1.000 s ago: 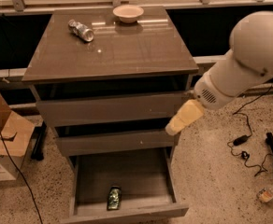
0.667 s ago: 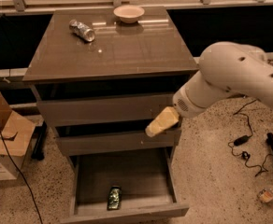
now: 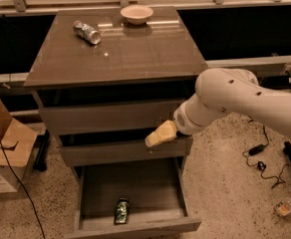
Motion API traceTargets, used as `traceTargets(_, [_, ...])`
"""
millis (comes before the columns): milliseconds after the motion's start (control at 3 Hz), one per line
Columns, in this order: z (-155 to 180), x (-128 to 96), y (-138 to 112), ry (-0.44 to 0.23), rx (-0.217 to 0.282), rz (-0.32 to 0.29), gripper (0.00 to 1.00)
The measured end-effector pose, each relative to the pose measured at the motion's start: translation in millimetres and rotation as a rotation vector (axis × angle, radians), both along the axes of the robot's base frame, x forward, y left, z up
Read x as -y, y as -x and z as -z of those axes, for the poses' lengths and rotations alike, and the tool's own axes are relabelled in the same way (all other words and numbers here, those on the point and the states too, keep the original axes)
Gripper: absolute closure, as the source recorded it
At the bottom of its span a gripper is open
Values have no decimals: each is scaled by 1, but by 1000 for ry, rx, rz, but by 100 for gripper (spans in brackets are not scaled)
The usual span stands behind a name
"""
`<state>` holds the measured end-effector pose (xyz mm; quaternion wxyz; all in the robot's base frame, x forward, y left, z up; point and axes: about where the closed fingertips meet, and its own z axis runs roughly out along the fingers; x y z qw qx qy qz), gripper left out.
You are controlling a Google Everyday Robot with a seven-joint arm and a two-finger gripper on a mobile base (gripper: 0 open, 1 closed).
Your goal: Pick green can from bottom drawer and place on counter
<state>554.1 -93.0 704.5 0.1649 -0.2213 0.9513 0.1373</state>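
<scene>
The green can (image 3: 121, 210) lies on its side near the front of the open bottom drawer (image 3: 135, 227). The counter (image 3: 135, 54) is the glossy grey-brown top of the cabinet. My gripper (image 3: 159, 134) has pale yellow fingers and hangs in front of the middle drawer, above and to the right of the green can. The white arm reaches in from the right.
A silver-grey can (image 3: 86, 32) lies on the counter at the back left. A pale bowl (image 3: 136, 14) stands at the back middle. A cardboard box (image 3: 6, 148) sits on the floor at the left. Cables (image 3: 257, 158) and a small bottle (image 3: 285, 206) lie at the right.
My arm has swung left and down. The gripper has moved from the cabinet's right edge to in front of the middle drawer, closer to the green can. The can has not moved.
</scene>
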Motion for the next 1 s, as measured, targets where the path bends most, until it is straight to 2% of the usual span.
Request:
traceTargets(333, [0,0,0,1,0,-1,0])
traceTargets(667, [24,-6,-5,-21,-47,64,0])
traceTargets(1000, [95,-23,-13,0,-172,173,0])
